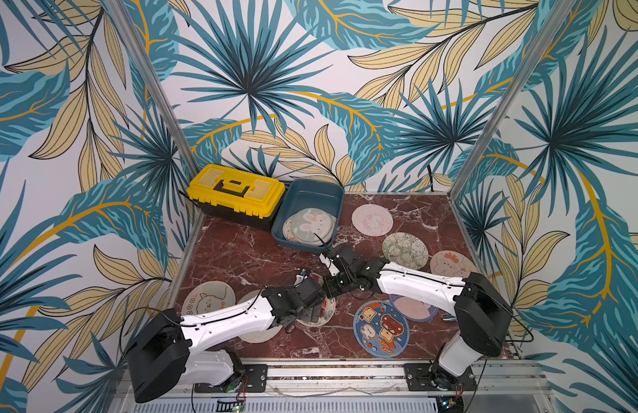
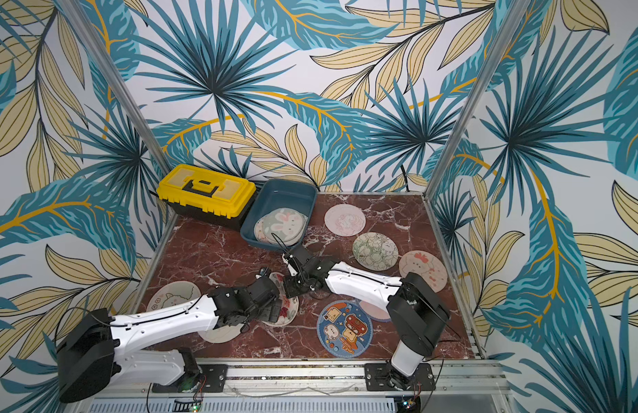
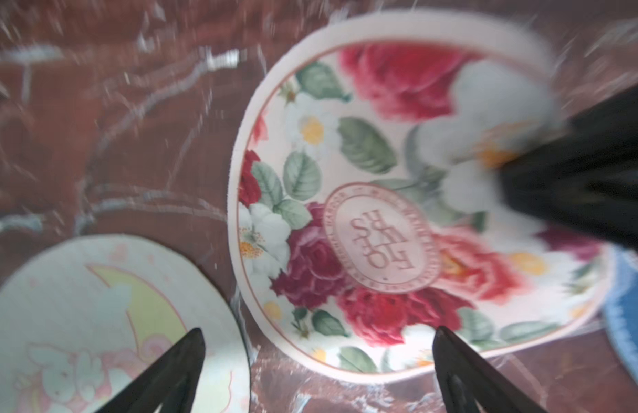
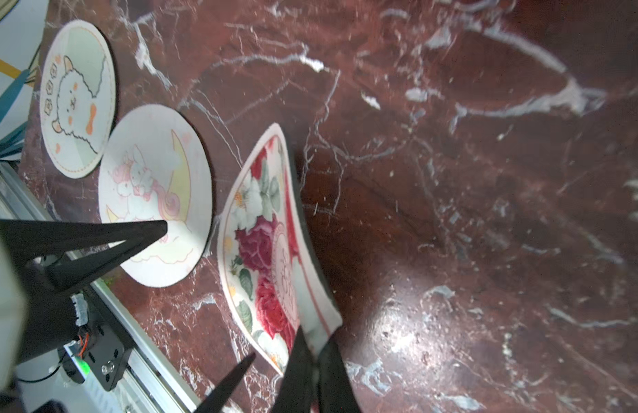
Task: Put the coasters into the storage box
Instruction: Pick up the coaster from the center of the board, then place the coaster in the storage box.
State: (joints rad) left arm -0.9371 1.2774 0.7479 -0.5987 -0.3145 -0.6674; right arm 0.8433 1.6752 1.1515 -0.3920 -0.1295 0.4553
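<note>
Right gripper [image 4: 312, 345]: pinched shut on the rim of the floral coaster [image 4: 263, 250], near the middle of the table
Left gripper [image 3: 319, 332]: jaws spread wide, holding nothing, poised over the same coaster from the left
Floral coaster: bowed, its held edge raised off the marble; whether the opposite edge touches down I cannot tell
Storage box [image 1: 310, 196]: far centre, just right of the yellow toolbox [image 1: 235, 189], with bunny-print coasters [image 1: 310, 225] stacked inside
Left to do: the moon coaster [image 4: 153, 193] and sheep coaster [image 4: 76, 96] near left, the blue coaster [image 1: 380, 329] near centre, the pale coasters [image 1: 405, 250] on the right
Risk, grip: the hold is a thin bite at the rim, so the floppy disc may slip out on the carry
Risk, arms: the two wrists sit close together, so a swing toward the box could clip the left one
Risk, drop: the disc sags, so it may catch the box's near wall and land outside
Surface: glossy red marble-patterned tabletop [image 1: 246, 257]; flat discs lie flush on it, likely hard to get under
Room: leaf-print walls [image 1: 246, 89] close in on three sides
</note>
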